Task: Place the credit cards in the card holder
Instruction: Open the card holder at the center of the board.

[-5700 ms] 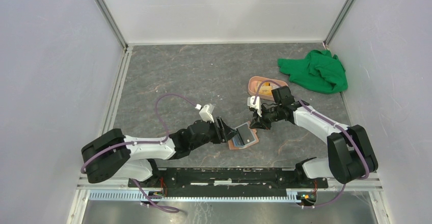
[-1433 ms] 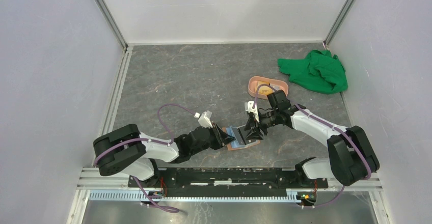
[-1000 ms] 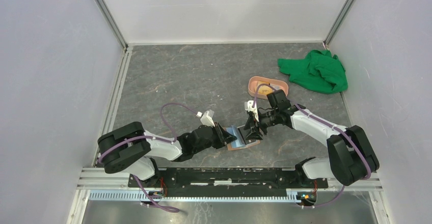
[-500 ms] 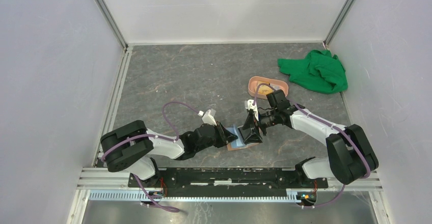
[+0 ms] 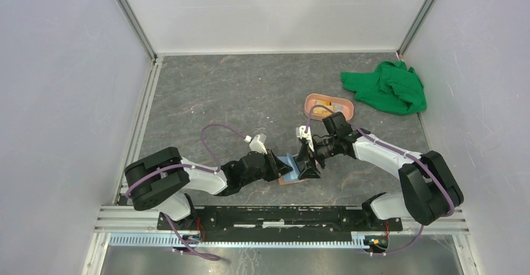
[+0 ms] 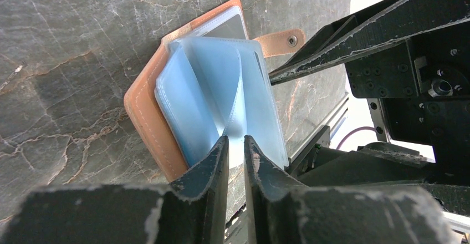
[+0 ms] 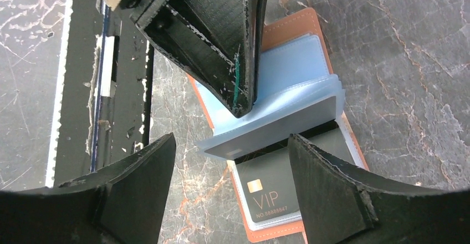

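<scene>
At the near edge of a grey stone-patterned table (image 5: 237, 94), two black-and-white arms reach inward and meet over the card holder (image 5: 287, 174).

From above, the left gripper (image 5: 277, 165) and right gripper (image 5: 304, 164) almost touch. They hide most of the tan holder, so only a strip of pale blue and brown shows between them.

The left wrist view shows the holder lying open and flat on the stone. Its clear blue sleeves (image 6: 221, 89) fan upward and its snap tab (image 6: 280, 40) points away. The left fingers are clamped together on one sleeve, lifting it.

Only the right wrist view shows a black card (image 7: 271, 199) marked VIP. It sits in the holder's lower pocket, partly under the raised sleeves. The right fingers stand wide apart on either side of it, gripping nothing.

Further right and farther back, a pink oval tray (image 5: 307, 107) holds an orange-yellow card (image 5: 324, 106). A crumpled green cloth (image 5: 387, 87) lies by the right wall.

The holder lies close to the black base rail (image 5: 281, 215). White walls close in the left, far and right sides. The widest stretch of tabletop lies beyond the arms and to their left.
</scene>
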`<state>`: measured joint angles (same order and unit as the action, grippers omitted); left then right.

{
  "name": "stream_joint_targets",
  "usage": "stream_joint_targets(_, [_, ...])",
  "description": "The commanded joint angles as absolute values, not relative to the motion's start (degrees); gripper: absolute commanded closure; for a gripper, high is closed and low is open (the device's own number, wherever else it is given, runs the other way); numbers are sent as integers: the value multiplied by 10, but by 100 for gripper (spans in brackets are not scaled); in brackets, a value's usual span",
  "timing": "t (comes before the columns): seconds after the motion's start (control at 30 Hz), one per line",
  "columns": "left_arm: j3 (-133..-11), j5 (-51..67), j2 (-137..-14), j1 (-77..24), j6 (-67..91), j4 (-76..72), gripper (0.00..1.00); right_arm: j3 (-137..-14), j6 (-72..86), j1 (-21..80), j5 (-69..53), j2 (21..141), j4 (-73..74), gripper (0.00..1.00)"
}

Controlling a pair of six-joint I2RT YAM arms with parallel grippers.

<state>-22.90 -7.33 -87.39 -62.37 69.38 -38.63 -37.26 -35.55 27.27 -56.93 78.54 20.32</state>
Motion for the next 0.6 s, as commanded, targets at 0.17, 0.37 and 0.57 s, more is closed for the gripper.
stream_joint_targets(0.17, [-235,-77,-873,-622,670,-385,78,-393,-374,274,-527,774,210,28])
stream_joint_targets(0.37, [-231,-79,-870,-622,672,-384,78,-394,-379,274,-521,772,213,34])
stream_joint_targets(0.57, [-231,-80,-872,-622,672,-383,78,-394,-382,274,-517,766,214,34])
